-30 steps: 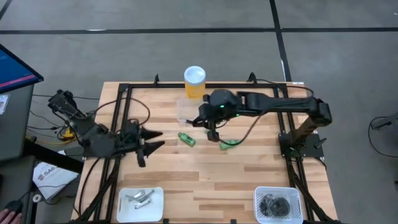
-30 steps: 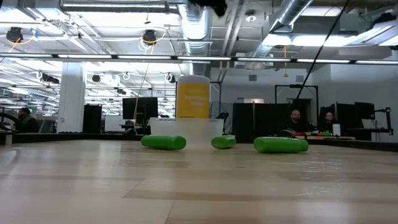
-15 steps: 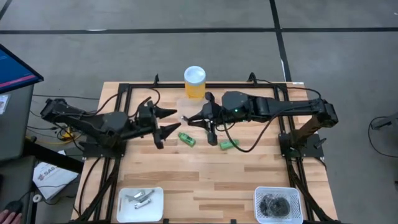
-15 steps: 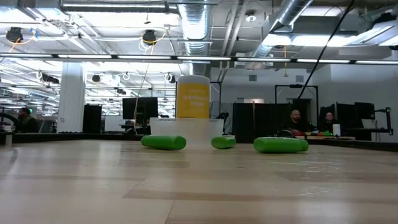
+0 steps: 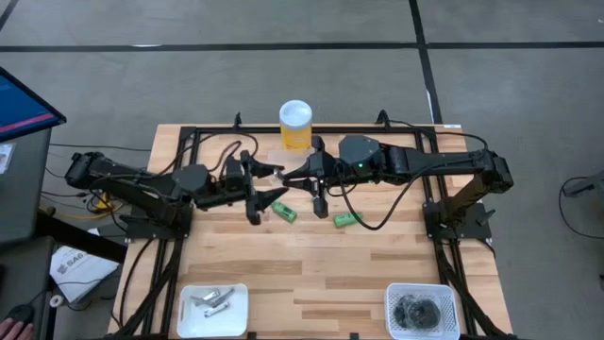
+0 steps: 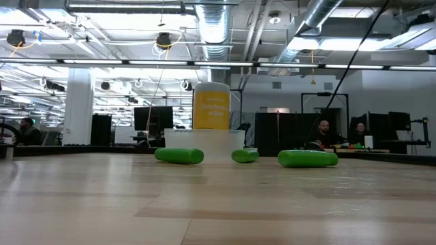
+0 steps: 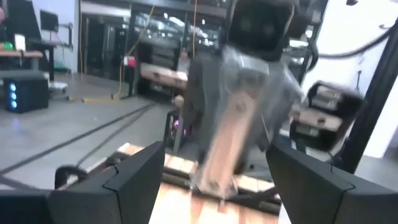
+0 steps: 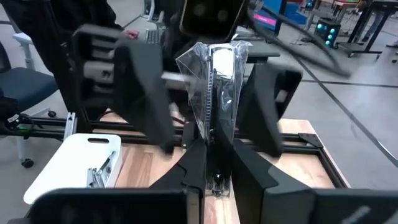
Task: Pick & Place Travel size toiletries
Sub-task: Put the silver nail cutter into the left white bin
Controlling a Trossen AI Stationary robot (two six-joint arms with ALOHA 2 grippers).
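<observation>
My right gripper (image 5: 302, 179) (image 8: 211, 149) is shut on a clear crinkled plastic bag (image 8: 214, 81) (image 7: 239, 106) above the table's middle. My left gripper (image 5: 264, 185) (image 7: 216, 158) is open and faces it, with one finger on each side of the bag; I see no touch. Bright green tubes lie flat on the wood: two in the high view (image 5: 283, 212) (image 5: 347, 219) and three in the low view (image 6: 179, 156) (image 6: 244, 156) (image 6: 307, 158). Silvery pieces lie in a white tray (image 5: 236, 295). Dark grey round pieces sit in a white basket (image 5: 393, 300). My right gripper pinches the bag's near edge (image 8: 210, 132) between its two fingers, reaching nearly level from the table's right side. The bag sticks out past the fingertips toward the left gripper, crumpled and standing on edge. Whether its lower part rests on the table I cannot tell.
A tall yellow white-lidded cylinder (image 5: 295, 123) (image 6: 211, 105) stands near the far edge behind the grippers. A pale translucent shape (image 6: 204, 144) shows in front of it at table level. Black frame rails (image 5: 179, 189) run along the table's sides. Bare wood lies between the tubes and the near-edge tray and basket.
My left arm has swung from the table's left side toward the middle, and its open gripper now flanks the bag. My right gripper has risen and tipped further toward level, still shut. The tubes have stayed put.
</observation>
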